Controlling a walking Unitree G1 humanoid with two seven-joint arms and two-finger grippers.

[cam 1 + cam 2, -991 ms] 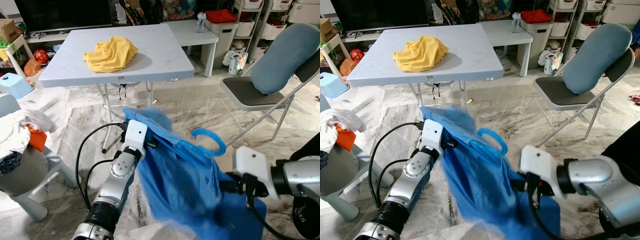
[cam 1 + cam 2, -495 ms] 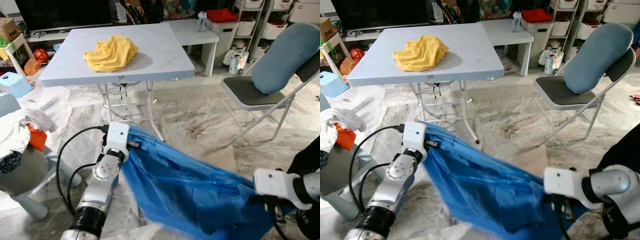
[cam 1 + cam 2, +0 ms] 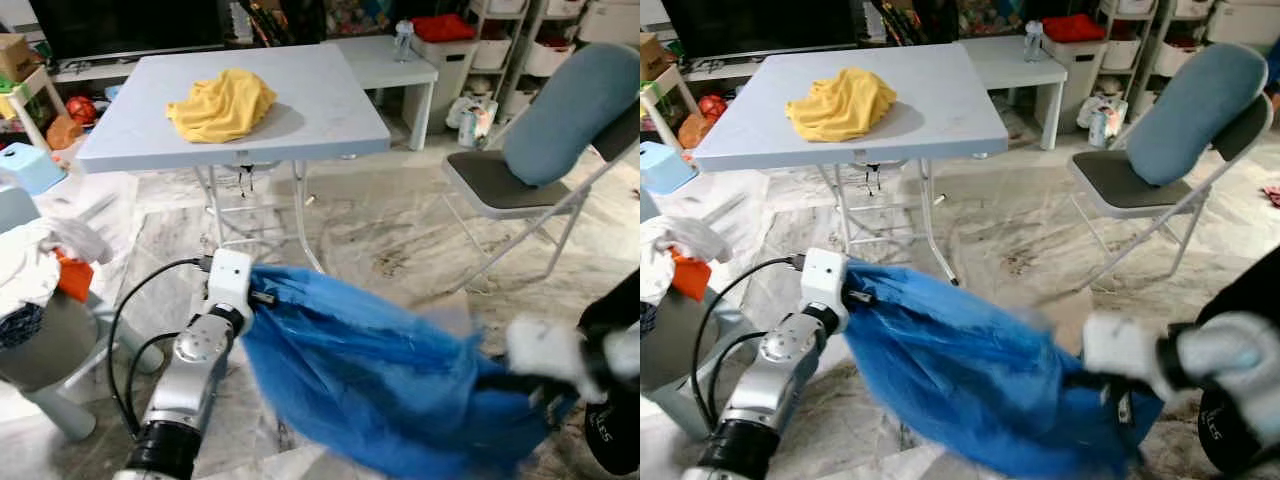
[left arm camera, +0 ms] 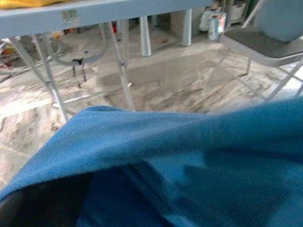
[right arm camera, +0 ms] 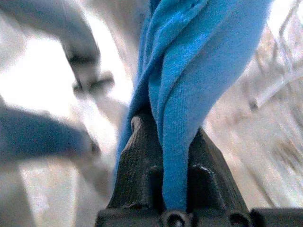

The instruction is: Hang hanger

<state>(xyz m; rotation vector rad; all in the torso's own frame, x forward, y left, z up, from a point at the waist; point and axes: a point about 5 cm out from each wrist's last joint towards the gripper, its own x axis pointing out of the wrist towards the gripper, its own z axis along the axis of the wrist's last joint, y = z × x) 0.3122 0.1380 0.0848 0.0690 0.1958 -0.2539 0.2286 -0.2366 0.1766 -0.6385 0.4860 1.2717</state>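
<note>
Two grippers, right [image 5: 171, 142] pinching blue garment [image 3: 400, 370], left's jaws hidden, garment seemingly stretched wider since.

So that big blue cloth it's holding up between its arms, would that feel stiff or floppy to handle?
Probably floppy: the blue fabric garment sags in folds between the left gripper and the right gripper. It likely squashes easily too, since it bunches thin where the right gripper's fingers pinch it. It looks light for its size, stretched out wide from just two grips.
</note>
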